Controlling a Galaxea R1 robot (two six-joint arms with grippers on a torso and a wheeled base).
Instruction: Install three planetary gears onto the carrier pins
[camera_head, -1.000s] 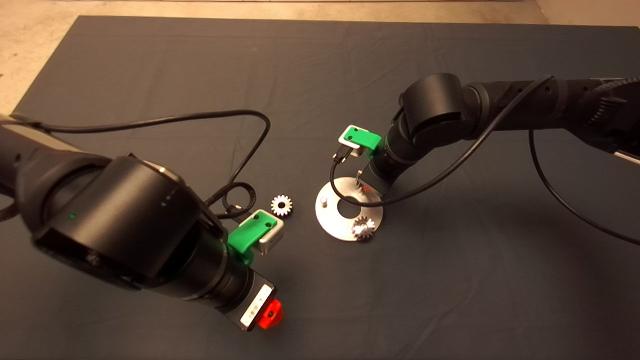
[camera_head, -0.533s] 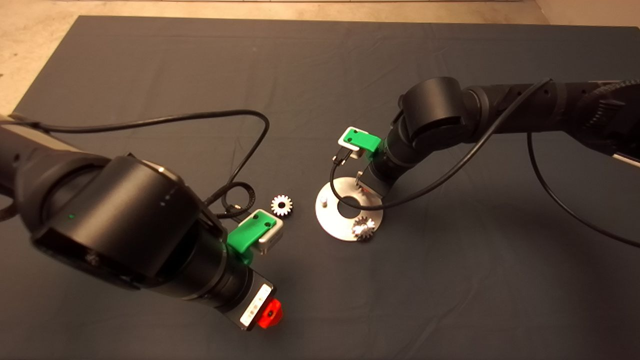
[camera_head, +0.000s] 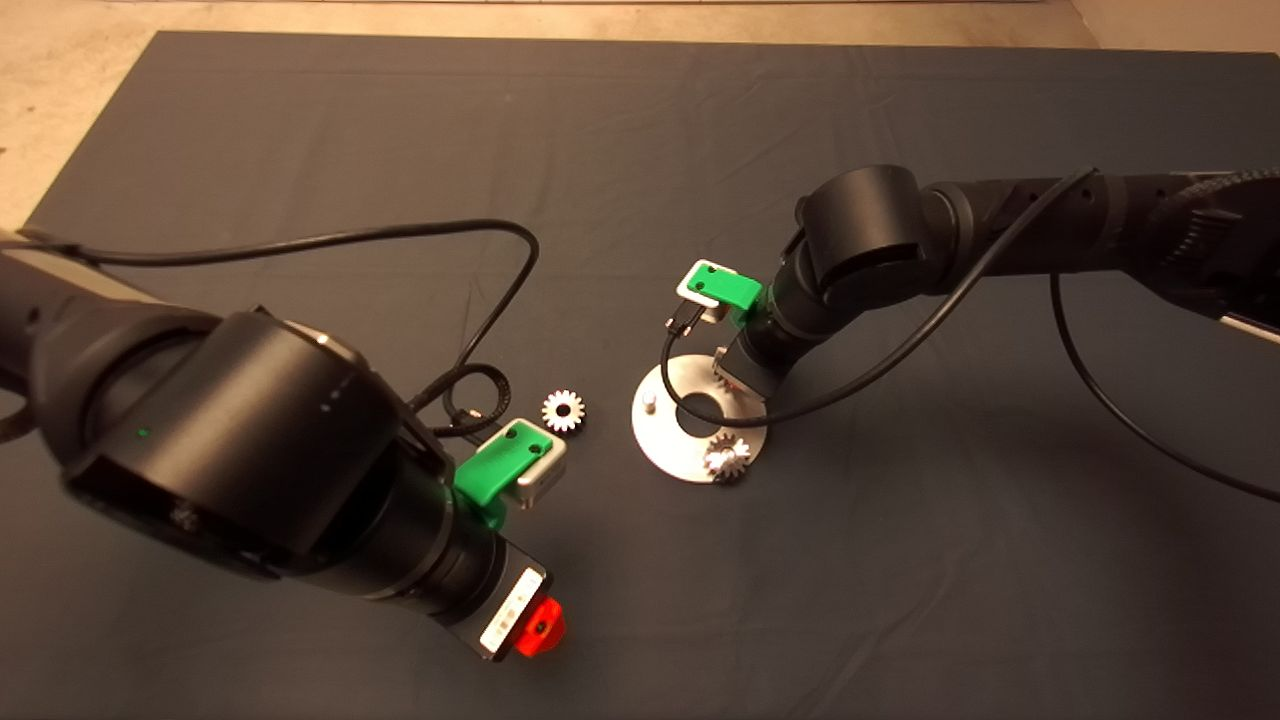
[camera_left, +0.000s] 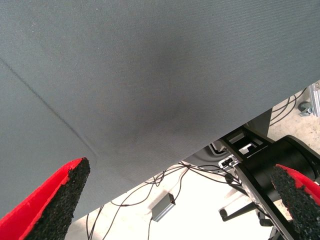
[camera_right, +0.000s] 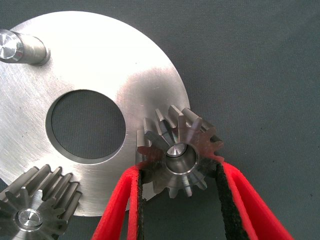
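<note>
The shiny round disc (camera_head: 670, 445) lies mid-mat and fills about the left half of the right wrist view (camera_right: 100, 65). One planetary gear (camera_head: 727, 458) sits on its carrier pin, also seen in the right wrist view (camera_right: 35, 212). My right gripper (camera_right: 177, 170) is shut on a second gear (camera_right: 175, 132), which sits over a pin whose tip shows in its centre hole. In the head view this gripper (camera_head: 735, 370) is at the disc's far edge, its fingers mostly hidden. The third pin (camera_head: 650, 402) (camera_right: 15, 47) is bare. A third gear (camera_head: 563, 410) lies on the mat left of the disc. My left gripper (camera_head: 540, 625) (camera_left: 180, 167) is open and empty near the mat's front edge.
The left arm's black cable (camera_head: 500, 250) loops over the mat just left of the loose gear. The right arm's cable (camera_head: 800, 405) hangs over the disc's far side. Beyond the mat's edge the left wrist view shows floor cables and a black base (camera_left: 280, 165).
My right arm has sunk a little toward the disc with its gear. The left arm, the loose gear and the disc have not moved.
</note>
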